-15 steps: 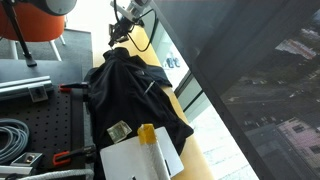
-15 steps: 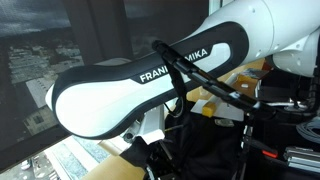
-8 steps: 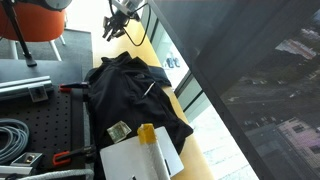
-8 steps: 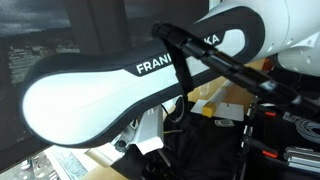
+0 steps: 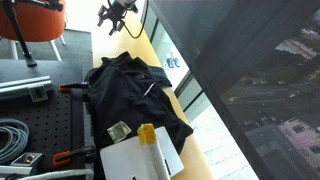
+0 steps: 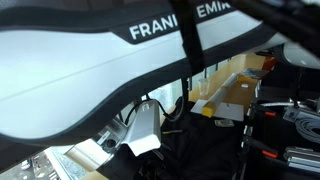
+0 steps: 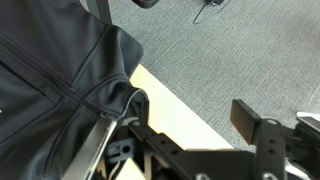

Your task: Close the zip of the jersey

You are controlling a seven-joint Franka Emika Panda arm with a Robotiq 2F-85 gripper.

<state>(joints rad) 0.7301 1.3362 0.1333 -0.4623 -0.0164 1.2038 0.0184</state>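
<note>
Exterior view: arm [image 6: 80,70] lettering reads "FRAN", "EMI"; black jersey [image 6: 205,155] below.

Hovers high near the top edge of an exterior view with the claw [image 5: 112,16] tipped downward. Keeps jaws spread apart in the wrist view, gripping nothing. Stretches a white arm link [image 6: 110,75] across an exterior view.

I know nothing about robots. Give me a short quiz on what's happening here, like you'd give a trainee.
1. True or false: the end effector is touching the jersey.
2. The jersey is: A red, B black, C white?
3. Fill in: the chair is ____ in colour.
Key: 1 false, it hangs above the jersey; 2 B; 3 orange.
</note>
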